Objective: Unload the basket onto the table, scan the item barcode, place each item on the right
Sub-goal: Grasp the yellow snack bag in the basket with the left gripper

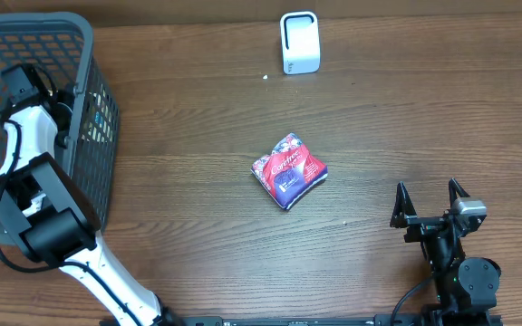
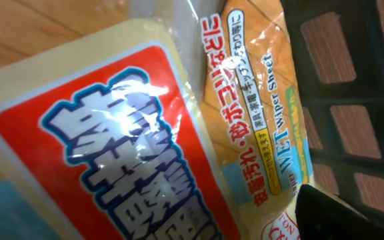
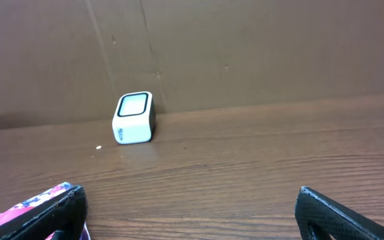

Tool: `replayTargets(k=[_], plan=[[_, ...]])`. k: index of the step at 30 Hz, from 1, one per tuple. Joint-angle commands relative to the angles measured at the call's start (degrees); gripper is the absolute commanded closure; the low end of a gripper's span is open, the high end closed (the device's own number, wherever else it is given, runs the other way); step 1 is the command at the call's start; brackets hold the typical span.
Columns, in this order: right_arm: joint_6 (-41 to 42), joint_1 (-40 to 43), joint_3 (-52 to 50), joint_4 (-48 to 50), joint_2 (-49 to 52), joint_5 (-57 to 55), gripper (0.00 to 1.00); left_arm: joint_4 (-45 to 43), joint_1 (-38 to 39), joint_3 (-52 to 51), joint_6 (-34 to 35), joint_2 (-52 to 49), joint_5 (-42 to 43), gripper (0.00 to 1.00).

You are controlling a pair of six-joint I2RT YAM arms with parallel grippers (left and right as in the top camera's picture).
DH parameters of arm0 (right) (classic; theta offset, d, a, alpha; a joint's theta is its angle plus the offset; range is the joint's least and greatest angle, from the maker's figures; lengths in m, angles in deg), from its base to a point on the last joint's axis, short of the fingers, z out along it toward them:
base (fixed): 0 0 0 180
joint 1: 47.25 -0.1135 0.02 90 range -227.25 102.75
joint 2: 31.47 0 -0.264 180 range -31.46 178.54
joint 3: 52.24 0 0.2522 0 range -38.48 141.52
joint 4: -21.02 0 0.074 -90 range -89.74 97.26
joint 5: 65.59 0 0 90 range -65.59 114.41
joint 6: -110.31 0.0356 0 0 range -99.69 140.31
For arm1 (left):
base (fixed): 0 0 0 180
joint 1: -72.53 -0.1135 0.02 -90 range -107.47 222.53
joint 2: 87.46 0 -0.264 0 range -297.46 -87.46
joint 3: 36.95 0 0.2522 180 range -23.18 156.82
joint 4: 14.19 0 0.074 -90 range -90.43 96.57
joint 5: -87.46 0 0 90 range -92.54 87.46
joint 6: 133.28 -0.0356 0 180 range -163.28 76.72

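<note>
The dark wooden table [image 1: 198, 109] ran back to a brown wall, and against that far edge stood the white scanner [image 1: 299, 43], its window facing your side. Straight toward you from the scanner, well apart from it, the red and purple snack packet [image 1: 289, 169] lay flat on the bare wood, touched by neither arm. Far to the left of the scanner sat the grey mesh basket [image 1: 86, 63], and your left gripper [image 1: 60, 116] was reaching down inside it. Its wrist camera was pressed close over a yellow pack [image 2: 112, 147] with a red label and, just beside it, an orange wet-wipe pack [image 2: 259, 100], with the basket's mesh wall behind them. Only one dark fingertip [image 2: 329, 213] showed there, at the lower right corner, so you could not tell whether that gripper was open or closing on anything. Your right gripper [image 1: 429, 201] hung nearer you and to the right of the scanner, beyond the packet, pointing toward the scanner, its jaws spread wide and holding nothing.
</note>
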Motion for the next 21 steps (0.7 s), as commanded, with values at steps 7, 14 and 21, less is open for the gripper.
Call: replayTargets(k=[7, 14, 21], plan=[[0.37, -0.42, -0.61, 0.39, -0.42, 0.24, 0.0, -1.7, 1.22, -8.87, -0.83, -1.66, -0.76, 0.71], [0.37, -0.42, -0.61, 0.39, -0.42, 0.24, 0.0, -0.61, 1.2, -8.83, -8.92, -1.62, -0.72, 0.96], [0.37, -0.42, -0.61, 0.39, -0.42, 0.24, 0.0, 0.79, -1.27, -7.28, -9.09, 6.05, -0.63, 0.96]])
